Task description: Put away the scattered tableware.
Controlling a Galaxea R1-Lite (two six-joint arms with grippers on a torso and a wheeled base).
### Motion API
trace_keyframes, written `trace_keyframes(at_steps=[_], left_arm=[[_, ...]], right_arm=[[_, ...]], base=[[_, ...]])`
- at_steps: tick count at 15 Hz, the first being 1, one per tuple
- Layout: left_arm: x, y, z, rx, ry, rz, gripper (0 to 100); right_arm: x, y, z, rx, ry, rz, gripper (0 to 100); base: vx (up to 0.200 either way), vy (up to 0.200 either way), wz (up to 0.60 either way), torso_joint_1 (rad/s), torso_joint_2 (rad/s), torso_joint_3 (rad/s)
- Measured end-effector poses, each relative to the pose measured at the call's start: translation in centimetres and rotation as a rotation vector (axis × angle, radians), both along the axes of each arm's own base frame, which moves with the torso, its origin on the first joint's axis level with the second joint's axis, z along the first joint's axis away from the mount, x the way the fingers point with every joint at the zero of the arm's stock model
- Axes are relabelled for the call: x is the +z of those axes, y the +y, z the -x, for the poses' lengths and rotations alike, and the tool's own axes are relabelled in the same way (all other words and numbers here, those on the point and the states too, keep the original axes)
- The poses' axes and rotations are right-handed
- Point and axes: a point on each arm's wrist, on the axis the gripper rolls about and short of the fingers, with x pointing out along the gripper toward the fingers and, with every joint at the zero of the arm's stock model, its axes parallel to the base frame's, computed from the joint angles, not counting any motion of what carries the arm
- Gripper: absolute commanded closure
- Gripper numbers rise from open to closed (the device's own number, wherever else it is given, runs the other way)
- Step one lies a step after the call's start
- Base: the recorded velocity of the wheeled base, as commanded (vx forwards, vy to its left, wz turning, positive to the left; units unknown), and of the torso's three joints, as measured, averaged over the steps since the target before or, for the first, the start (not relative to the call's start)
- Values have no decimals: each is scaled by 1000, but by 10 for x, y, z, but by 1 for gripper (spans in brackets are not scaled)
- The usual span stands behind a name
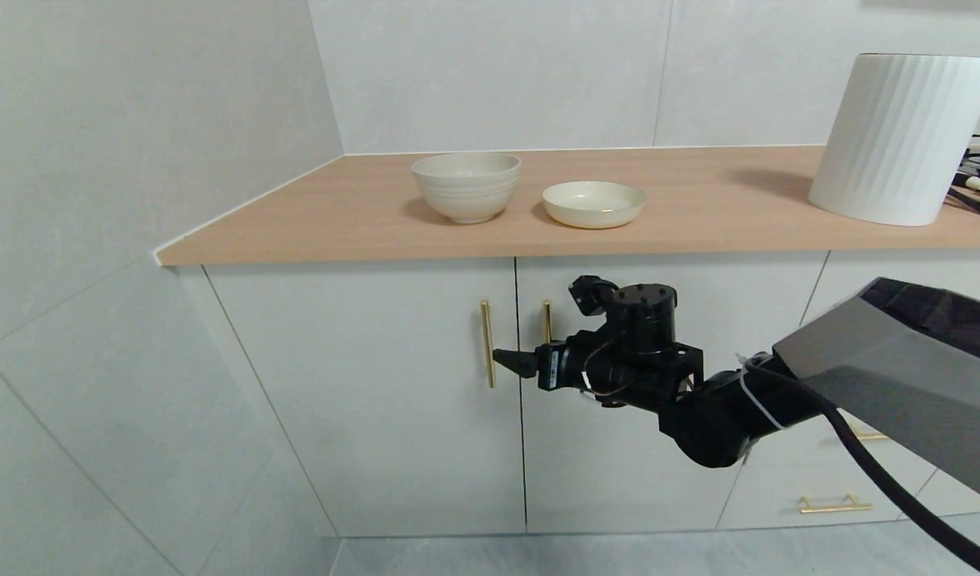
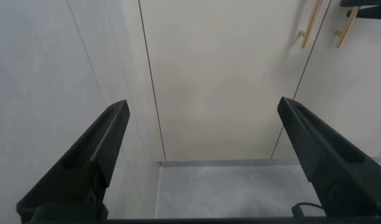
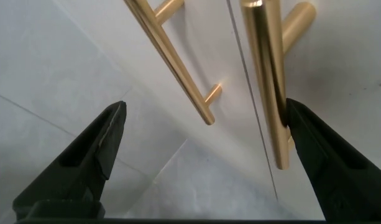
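**Bowl and dish on the counter, right gripper at the cabinet handles**

The bowl point(image 1: 466, 186) and the shallow dish point(image 1: 594, 203) sit just beside each other, apart, toward the left end of the counter point(image 1: 698, 216); the bowl is the one nearer the corner. A white ribbed container point(image 1: 902, 136) stands well off to the right. The frame edge cuts it off, and the small things behind it are too cramped to identify.

Below the counter, the right gripper point(image 1: 514, 362) points at the seam between two cabinet doors. From the head, a single dark fingertip shows, close beside the left handle point(image 1: 487, 342). The lower part of the right handle point(image 1: 547, 322) is hidden behind the gripper. In the right wrist view the fingers are spread wide and grip nothing. Both gold handles lie in the gap — one finger overlaps the nearer bar, though contact cannot be judged.

The left gripper point(image 2: 202, 112) is also spread wide and empty — it faces the lower cabinet front and floor, well away from the handles.

A drawer handle point(image 1: 835, 504) shows low on the right.
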Motion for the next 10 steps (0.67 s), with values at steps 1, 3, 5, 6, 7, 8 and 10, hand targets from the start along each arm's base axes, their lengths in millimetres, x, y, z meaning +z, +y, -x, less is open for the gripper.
trace_keyframes(at_steps=[1,3,5,6,7,8,10], left_arm=[[0,0,0,0,0,0,0],[0,0,0,0,0,0,0],[0,0,0,0,0,0,0],[0,0,0,0,0,0,0],[0,0,0,0,0,0,0],[0,0,0,0,0,0,0],[0,0,0,0,0,0,0]], right_arm=[[-1,1,1,2,9,-5,0],[-2,3,6,13,29,-11,0],[-3,3,14,36,45,-6,0],[-2,2,19,52,54,-3,0],[-1,-1,25,67,64,1,0],[1,-4,32,84,76,5,0],[5,-12,43,111,90,8,0]], base=[[0,0,0,0,0,0],[0,0,0,0,0,0],[0,0,0,0,0,0],[0,0,0,0,0,0],[0,0,0,0,0,0],[0,0,0,0,0,0],[0,0,0,0,0,0]])
